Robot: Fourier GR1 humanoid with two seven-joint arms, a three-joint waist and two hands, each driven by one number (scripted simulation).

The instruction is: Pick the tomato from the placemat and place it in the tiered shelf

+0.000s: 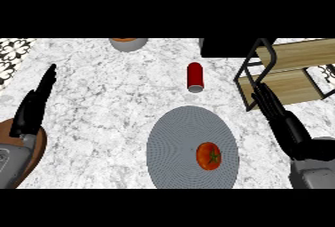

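A red tomato [208, 155] with a green stem lies on the right part of a round grey placemat [177, 137] near the counter's front. The tiered shelf [288, 71], black frame with wooden boards, stands at the back right. My right hand [282, 122] hangs to the right of the placemat, fingers straight and pointing toward the shelf's front corner, open and holding nothing. My left hand [34, 106] rests open at the left edge, fingers up, far from the tomato.
A red can [195, 76] lies on its side behind the placemat. A grey bowl [128, 43] sits at the back edge. A brown board [33, 150] shows under my left forearm. A dark block [226, 48] stands beside the shelf.
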